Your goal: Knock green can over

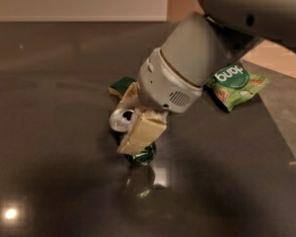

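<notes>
The green can (pixel 144 155) is dark green with a silver top and pull-tab. It is held tilted above the dark table, its top leaning to the left, in the middle of the camera view. My gripper (pixel 125 127) comes down from the upper right and straddles the can. One cream finger (pixel 140 132) lies across the can's near side. The other finger (pixel 128 97) is behind it. The fingers look closed against the can's sides. Most of the can's body is hidden by the near finger.
A green-and-yellow sponge (pixel 120 86) lies just behind the gripper. A light green snack bag (pixel 235 84) lies at the right, partly under the arm. The dark glossy table (pixel 49 157) ends at a right edge near a lighter floor (pixel 291 107).
</notes>
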Robot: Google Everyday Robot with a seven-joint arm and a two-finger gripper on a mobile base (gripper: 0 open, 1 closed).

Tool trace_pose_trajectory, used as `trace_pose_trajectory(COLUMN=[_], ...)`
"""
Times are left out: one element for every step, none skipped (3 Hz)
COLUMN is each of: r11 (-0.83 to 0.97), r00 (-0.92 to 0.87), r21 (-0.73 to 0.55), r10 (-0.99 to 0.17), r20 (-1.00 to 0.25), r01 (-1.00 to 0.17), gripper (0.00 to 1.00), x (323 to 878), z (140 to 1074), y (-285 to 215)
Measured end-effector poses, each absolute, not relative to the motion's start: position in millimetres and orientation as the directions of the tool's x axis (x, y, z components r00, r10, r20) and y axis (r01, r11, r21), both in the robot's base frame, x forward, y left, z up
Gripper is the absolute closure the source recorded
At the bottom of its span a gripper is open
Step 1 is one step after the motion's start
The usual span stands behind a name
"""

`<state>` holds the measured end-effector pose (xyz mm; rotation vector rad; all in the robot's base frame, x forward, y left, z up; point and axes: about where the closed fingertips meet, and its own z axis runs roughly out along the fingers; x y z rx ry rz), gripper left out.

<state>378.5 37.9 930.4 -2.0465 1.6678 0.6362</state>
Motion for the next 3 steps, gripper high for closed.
trace_pose_trajectory(r11=[-0.154,-0.142,-0.145], r00=[0.159,0.157,0.156], r21=[-0.048,-0.072,-0.088], r10=[-0.886,-0.952,-0.978], r20=[-0.436,-0.263,-0.135], r01=[-0.987,-0.987,-0.986], gripper=[1.0,1.0,0.83], x=[394.3,408.0,416.0], z=[930.1,921.3,909.7], y=[11.1,-21.9,-45.3])
